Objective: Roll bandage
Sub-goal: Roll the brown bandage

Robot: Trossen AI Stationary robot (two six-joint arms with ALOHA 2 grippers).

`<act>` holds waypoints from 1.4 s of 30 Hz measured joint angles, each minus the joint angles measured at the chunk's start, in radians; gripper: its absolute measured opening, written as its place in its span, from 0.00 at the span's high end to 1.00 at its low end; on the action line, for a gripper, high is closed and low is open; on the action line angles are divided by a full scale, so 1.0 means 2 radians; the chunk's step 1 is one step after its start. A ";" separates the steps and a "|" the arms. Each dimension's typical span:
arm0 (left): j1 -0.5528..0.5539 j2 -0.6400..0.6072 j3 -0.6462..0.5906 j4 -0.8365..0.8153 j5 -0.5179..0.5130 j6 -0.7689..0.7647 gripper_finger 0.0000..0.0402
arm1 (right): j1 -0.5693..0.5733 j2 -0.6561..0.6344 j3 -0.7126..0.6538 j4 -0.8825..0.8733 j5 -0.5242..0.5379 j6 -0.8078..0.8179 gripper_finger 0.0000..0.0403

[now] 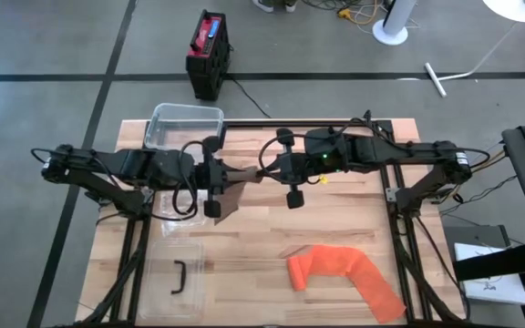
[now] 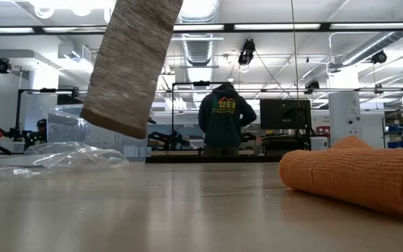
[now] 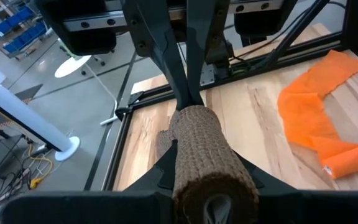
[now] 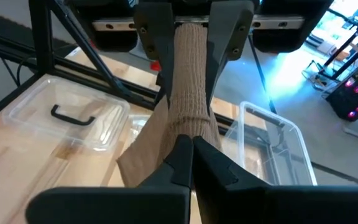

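We saw the brown bandage (image 1: 241, 176) held in the air between the arms above the table (image 1: 335, 228), with the left gripper (image 1: 219, 178) clamped on its rolled end and the right gripper (image 1: 264, 170) pinched together at the other end of the roll. A clear bin (image 1: 186, 126) by the back edge looked empty, a clear lid (image 1: 175, 269) with a black handle (image 1: 179, 277) lay near the front, and an orange bandage (image 1: 344, 273) lay loose on the wood.

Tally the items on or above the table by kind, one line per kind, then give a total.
Bandages: 2, one tan and one orange
Clear plastic containers: 1
Clear plastic lids: 1
Crumpled clear plastic packaging: 1
Total: 5
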 joint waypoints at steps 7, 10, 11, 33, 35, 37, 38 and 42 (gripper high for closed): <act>0.000 -0.004 0.000 0.003 -0.002 -0.001 0.87 | 0.000 -0.004 0.001 -0.008 0.000 0.010 0.98; 0.000 -0.001 0.000 0.006 -0.003 -0.001 0.87 | 0.000 -0.004 0.001 -0.002 -0.001 0.008 0.92; 0.000 -0.001 0.000 0.007 -0.003 -0.001 0.87 | 0.000 -0.004 0.000 0.001 -0.001 0.008 0.89; 0.000 -0.005 -0.002 0.026 0.000 -0.010 0.87 | -0.002 -0.007 -0.001 0.005 0.018 0.008 0.94; 0.001 -0.005 -0.005 0.029 0.000 -0.011 0.87 | -0.002 -0.009 -0.001 -0.005 0.020 0.010 0.94; 0.000 -0.006 -0.008 0.031 0.001 -0.012 0.87 | -0.002 -0.009 -0.001 -0.010 0.020 0.014 0.94; 0.000 -0.006 -0.011 0.034 0.001 -0.012 0.87 | -0.002 -0.009 0.000 -0.014 0.020 0.014 0.94; 0.000 -0.005 -0.025 0.045 0.001 -0.012 0.87 | -0.002 -0.010 0.000 -0.029 0.021 0.013 0.95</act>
